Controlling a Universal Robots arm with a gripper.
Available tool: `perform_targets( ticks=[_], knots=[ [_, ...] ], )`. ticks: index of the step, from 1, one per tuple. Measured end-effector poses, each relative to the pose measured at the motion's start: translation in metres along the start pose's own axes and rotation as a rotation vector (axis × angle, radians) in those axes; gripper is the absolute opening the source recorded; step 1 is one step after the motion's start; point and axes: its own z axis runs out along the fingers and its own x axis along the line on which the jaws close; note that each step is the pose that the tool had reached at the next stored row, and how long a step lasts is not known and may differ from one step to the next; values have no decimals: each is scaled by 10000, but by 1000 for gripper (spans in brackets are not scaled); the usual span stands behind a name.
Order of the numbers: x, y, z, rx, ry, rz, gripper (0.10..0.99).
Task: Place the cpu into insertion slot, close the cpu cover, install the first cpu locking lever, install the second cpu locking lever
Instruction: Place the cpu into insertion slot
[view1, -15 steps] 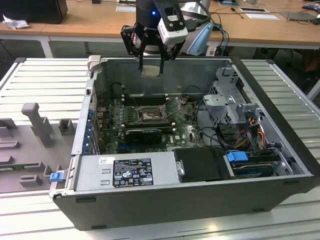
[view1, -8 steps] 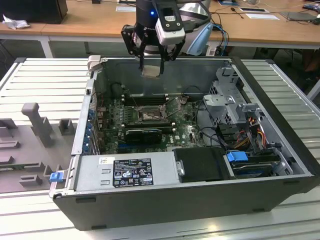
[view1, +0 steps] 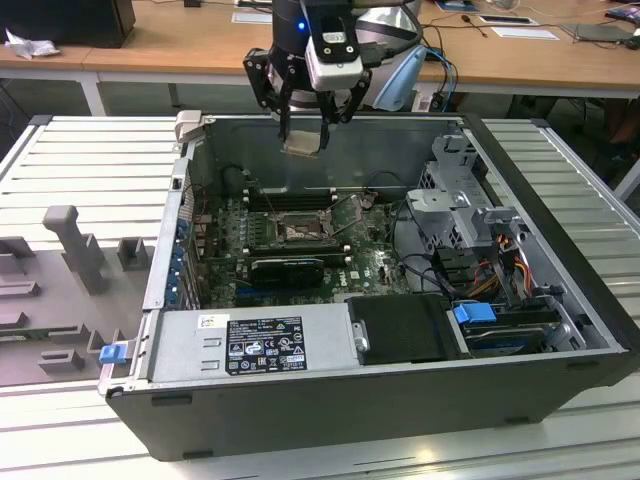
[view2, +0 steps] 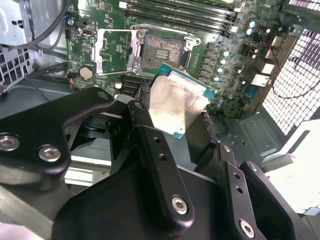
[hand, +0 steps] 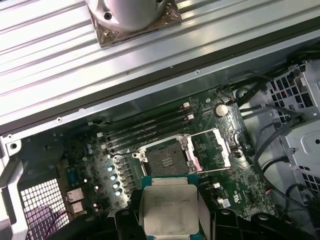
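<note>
I have the arm (view1: 300, 25) coming in at 12 o'clock in the exterior view, its wrist turned straight down. The gripper (view1: 303, 135) hangs over the far wall of the open computer case (view1: 400, 390). Its black fingers (view1: 284, 110) point down and are clamped on the cpu (view1: 303, 143), one finger on each of two opposite edges.

The cpu is in the air and clear of the board, with its pale metal face slightly tilted. In the exterior view it sits at 12 o'clock from the insertion slot (view1: 298, 230), well above it and apart from it.

In the second wrist view the gripper (view2: 172, 112) shows the cpu (view2: 175, 102) pinched between its fingertips (view2: 140, 107). The chip's green edge shows along one side.

In the first wrist view the gripper (hand: 170, 220) carries the cpu (hand: 169, 210) just short of the insertion slot (hand: 167, 157). The slot lies bare, and I can see its dark contact field.

The cpu cover (hand: 217, 150) is swung open. It lies flat on the board just beside the slot, on the side of the coin cell (hand: 221, 109). The second wrist view shows the same: the cpu cover (view2: 115, 50) is folded away from the insertion slot (view2: 162, 52).

The case rests on a slatted metal table (view1: 90, 150).
</note>
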Motion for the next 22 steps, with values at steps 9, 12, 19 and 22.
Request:
perform_targets(
  ticks=[9, 12, 19, 22],
  knots=[
    [0, -1, 5, -19, -99, 1107, 529],
    [0, -1, 9, -32, -160, 1790, 529],
    [-1, -4, 44, -31, -168, 1921, 529],
    [-1, -4, 45, -36, -187, 2132, 529]
  ],
)
